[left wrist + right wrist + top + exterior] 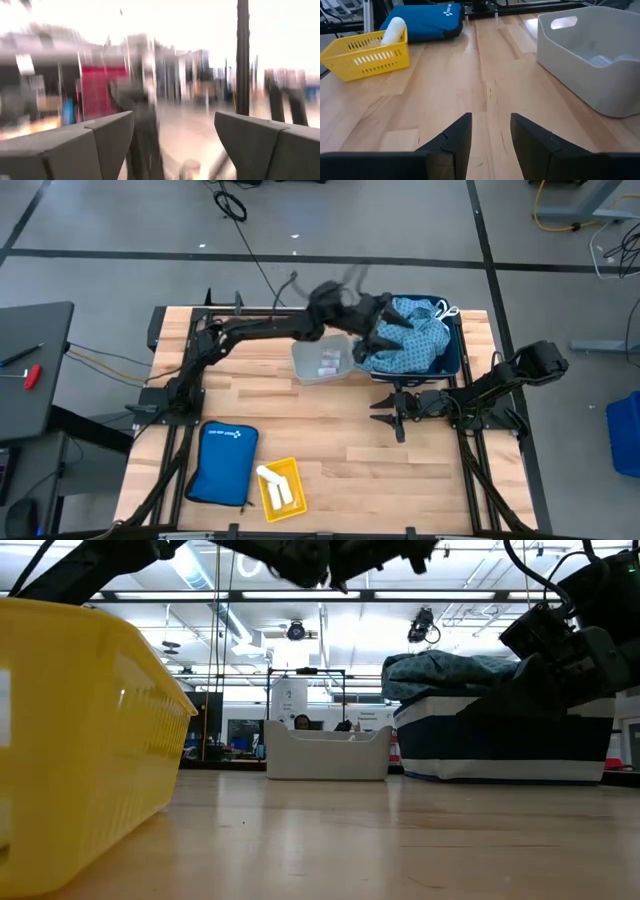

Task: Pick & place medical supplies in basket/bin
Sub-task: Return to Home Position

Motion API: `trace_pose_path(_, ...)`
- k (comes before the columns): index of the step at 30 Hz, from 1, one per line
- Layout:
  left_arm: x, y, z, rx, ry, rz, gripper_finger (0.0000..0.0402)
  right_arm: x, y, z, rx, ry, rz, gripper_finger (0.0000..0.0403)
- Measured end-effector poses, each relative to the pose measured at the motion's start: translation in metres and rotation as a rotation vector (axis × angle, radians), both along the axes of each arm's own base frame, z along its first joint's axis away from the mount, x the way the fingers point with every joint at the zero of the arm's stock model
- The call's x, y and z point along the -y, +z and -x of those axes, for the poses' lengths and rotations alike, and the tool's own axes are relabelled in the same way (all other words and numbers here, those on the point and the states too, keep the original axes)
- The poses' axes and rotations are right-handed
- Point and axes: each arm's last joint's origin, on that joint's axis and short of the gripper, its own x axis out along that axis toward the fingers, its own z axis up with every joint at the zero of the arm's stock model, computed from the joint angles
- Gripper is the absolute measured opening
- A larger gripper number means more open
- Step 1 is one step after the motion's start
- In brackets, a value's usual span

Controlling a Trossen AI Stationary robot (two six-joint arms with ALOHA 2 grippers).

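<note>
A light blue patterned cloth (pixel 415 335) lies heaped in a navy bin (pixel 455 352) at the table's far right; in the low view the cloth (pixel 450 670) rises above the bin's rim. A cloth part (pixel 366 352) hangs at the bin's left side. Small pale items (pixel 326 362) lie in a grey tub (pixel 318 372). White rolls (pixel 272 480) lie in a yellow basket (pixel 280 486). My left gripper (pixel 378 320), blurred, hovers open above the bin's left edge. My right gripper (pixel 490 131) rests low over the table, open and holding nothing.
A flat bright blue pouch (pixel 222 462) lies at the table's near left beside the yellow basket. The grey tub (pixel 590 55) stands ahead of my right gripper to one side. Bare wood (pixel 330 420) lies between tub, basket and right gripper. A person shows far behind the table.
</note>
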Motion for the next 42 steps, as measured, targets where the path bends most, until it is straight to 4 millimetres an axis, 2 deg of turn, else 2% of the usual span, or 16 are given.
trace_pose_path(5, 0.004, -0.025, 0.029, 0.414, 0.056, 0.225, 0.0279, 0.001, 0.0, 0.0, 0.001, -0.018, 0.015, 0.0144)
trace_pose_path(8, 0.004, -0.047, 0.042, 0.514, 0.108, 0.279, 0.0279, 0.001, 0.0, 0.0, 0.001, -0.021, 0.016, 0.0144)
trace_pose_path(17, 0.001, -0.095, 0.054, 0.316, 0.203, 0.229, 0.0279, 0.001, 0.0, 0.0, 0.002, -0.025, 0.016, 0.0144)
trace_pose_path(23, 0.006, -0.11, 0.076, 0.28, 0.313, 0.164, 0.0279, 0.001, 0.0, 0.0, 0.002, -0.026, 0.015, 0.0144)
trace_pose_path(32, 0.021, -0.131, 0.132, 0.097, 0.48, 0.042, 0.0279, 0.001, 0.0, 0.0, 0.001, -0.027, 0.015, 0.0144)
trace_pose_path(42, 0.047, -0.151, 0.197, 0.022, 0.562, 0.017, 0.0279, 0.001, 0.0, 0.0, 0.001, -0.032, 0.013, 0.0144)
